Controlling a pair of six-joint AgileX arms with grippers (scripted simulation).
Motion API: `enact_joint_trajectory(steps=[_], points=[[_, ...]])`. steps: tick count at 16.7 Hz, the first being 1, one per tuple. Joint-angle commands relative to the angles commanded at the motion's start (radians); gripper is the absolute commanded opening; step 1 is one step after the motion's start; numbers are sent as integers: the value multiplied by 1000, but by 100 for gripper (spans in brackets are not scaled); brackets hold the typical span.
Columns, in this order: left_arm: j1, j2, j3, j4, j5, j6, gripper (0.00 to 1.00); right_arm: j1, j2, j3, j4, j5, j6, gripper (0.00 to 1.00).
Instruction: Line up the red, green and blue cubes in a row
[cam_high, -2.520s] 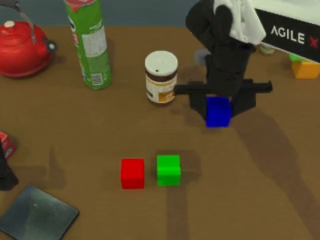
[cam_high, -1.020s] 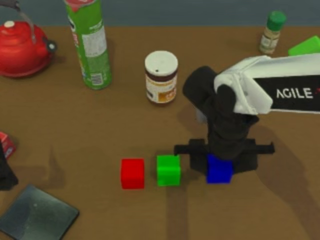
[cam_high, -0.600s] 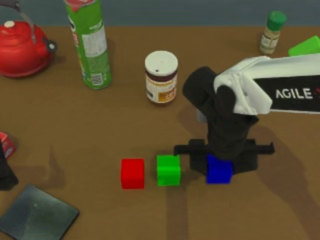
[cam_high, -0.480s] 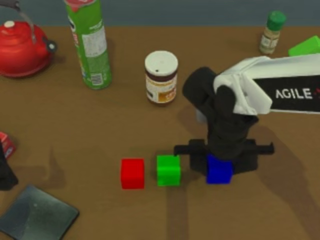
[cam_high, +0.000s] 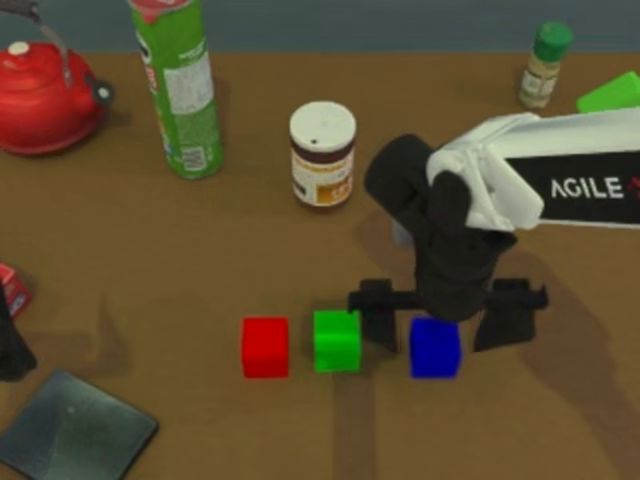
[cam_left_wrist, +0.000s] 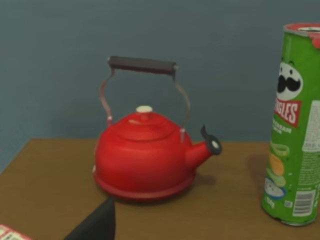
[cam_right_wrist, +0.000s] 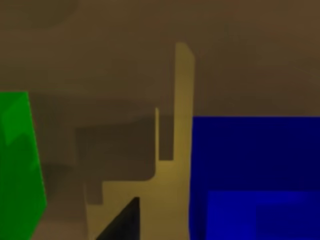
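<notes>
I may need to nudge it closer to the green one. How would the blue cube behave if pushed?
The blue cube sits flat on the table, so it would probably slide, not roll. Its squat shape makes tipping unlikely. It looks rigid, so the open right end effector shouldn't dent it.

Top view overhead, right wrist close on blue cube (cam_right_wrist: 255, 175); left wrist facing kettle (cam_left_wrist: 145, 155)

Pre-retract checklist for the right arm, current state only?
1. Right gripper open: ok, fingers spread either side of the blue cube.
2. Blue cube on the table, not pinched: ok.
3. Row order red cube, green cube, blue: ok.
4. Spacing even: not ok, green-blue gap wider than red-green.
5. Near finger clear of green cube: cannot tell.
6. Left gripper parked at the table's left edge: ok.
</notes>
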Motion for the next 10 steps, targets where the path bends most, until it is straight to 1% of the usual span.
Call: enact_joint_trajectory(steps=[8,10], points=[[0,0,0,0,0,0,100,-1,-2,3,-4,0,0,100],[0,0,0,0,0,0,100,2,-16,31,-42,0,0,100]])
